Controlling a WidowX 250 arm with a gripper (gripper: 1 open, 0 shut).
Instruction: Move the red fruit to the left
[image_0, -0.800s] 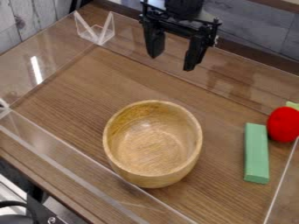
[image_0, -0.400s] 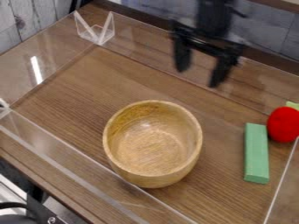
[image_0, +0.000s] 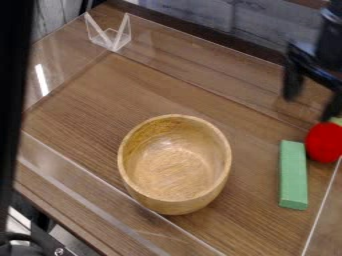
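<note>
The black gripper (image_0: 305, 100) has swung across from the far middle of the table to its right side in the view, so that it now hangs close to the red fruit (image_0: 323, 142), where a moment ago it was up by the far edge, well apart from it. The arm above it has travelled the same way and now fills the upper right corner of the view, and the stretch of wooden table (image_0: 80, 130) that it used to cover at the far middle is in plain sight. Its two fingers stand spread apart with nothing between them, a little blurred, on the far side of the fruit; whether either one touches it I cannot tell. The red fruit itself has not shifted: it lies near the right edge of the view, beside the far end of the green block (image_0: 293, 174), with a bit of yellow-green showing just behind it. The green block lies where it lay, its long side running from near to far, between the wooden bowl (image_0: 175, 164) and the right edge. The bowl has kept its place too, as has the small white wire-like stand (image_0: 110, 33) at the far left.
</note>
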